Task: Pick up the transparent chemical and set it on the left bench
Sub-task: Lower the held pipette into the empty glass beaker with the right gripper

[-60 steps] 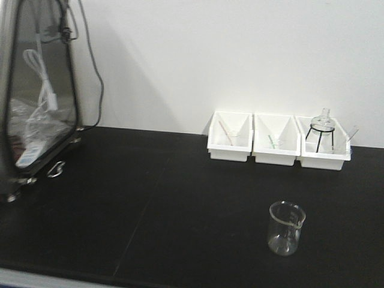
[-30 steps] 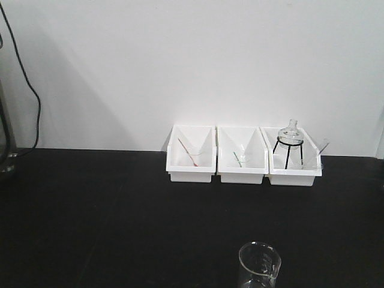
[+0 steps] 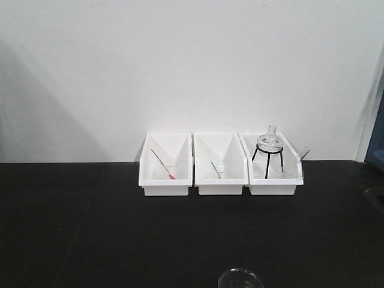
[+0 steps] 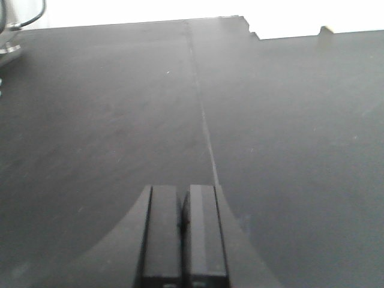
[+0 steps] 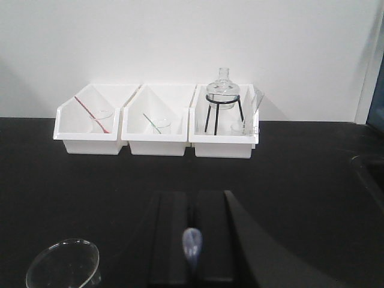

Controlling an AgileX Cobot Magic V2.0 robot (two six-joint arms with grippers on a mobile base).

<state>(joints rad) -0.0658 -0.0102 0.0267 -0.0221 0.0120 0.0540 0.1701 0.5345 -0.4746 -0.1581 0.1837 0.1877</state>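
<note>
Now my right jaws are clamped on the slender translucent whitish plastic pipette [image 5: 192,245], above the matte black table [image 5: 312,180]. My left jaws are clenched, empty.

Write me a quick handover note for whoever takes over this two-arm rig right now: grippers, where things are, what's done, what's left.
Left gripper: shut, nothing in it, above the matte black left bench.
Right gripper: shut on the slender translucent plastic pipette; only a rounded end shows.
The bench carries three white plastic bins at the wall and a clear glass beaker nearer the robot.
Done: pipette grabbed.
Left: lay it on the bench, release.
</note>
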